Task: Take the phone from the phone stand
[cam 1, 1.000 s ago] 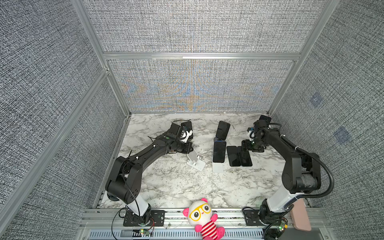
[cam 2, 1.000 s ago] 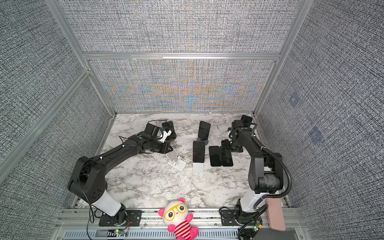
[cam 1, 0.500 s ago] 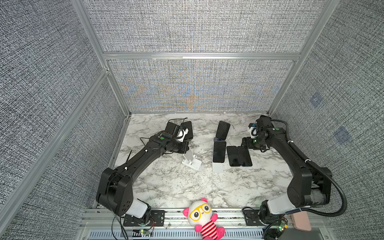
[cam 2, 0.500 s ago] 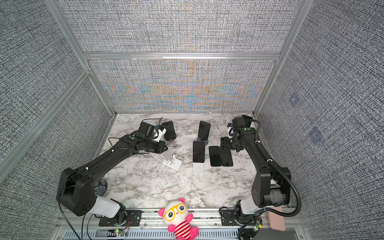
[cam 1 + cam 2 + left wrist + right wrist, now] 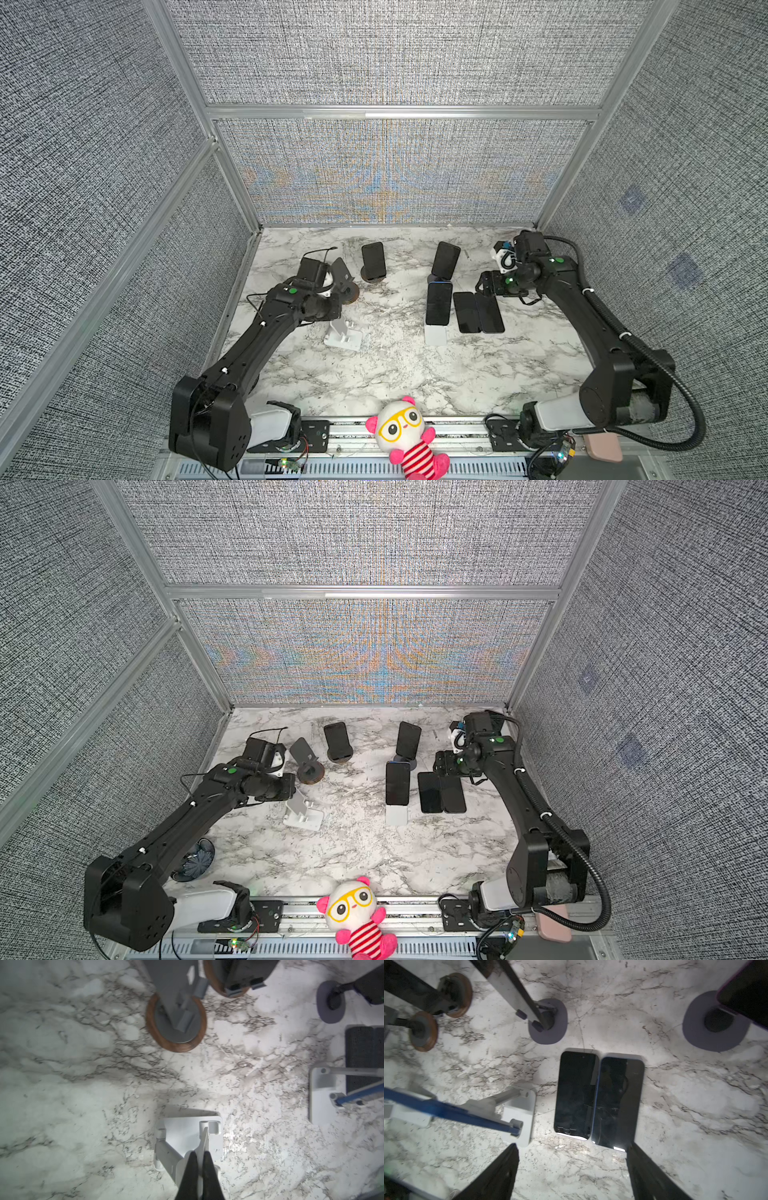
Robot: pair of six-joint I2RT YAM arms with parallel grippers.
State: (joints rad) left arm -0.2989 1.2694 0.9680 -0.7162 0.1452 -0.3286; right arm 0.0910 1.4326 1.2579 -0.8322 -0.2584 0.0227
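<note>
1. There are six stands. From the left they are an empty white stand (image 5: 344, 336), an empty grey stand (image 5: 343, 276), and four that each hold a phone.
2. There are six phones. The left phone (image 5: 373, 259), far phone (image 5: 446, 258) and blue phone (image 5: 438, 303) rest on stands mid-table, and two flat phones (image 5: 467, 312) lie touching just to the right, with one more on a stand in the far right corner.
3. One plush toy (image 5: 405, 436) sits at the near edge.
4. The left gripper (image 5: 200, 1154) is clamped on the empty white stand, which now sits further left.
5. The right gripper (image 5: 572, 1146) stays spread wide and empty over the far ends of the flat phones.

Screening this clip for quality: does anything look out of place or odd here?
Yes, the left tool is shut on the upright plate of the empty white stand, not a phone, and that stand sits twisted relative to the other white stand.
</note>
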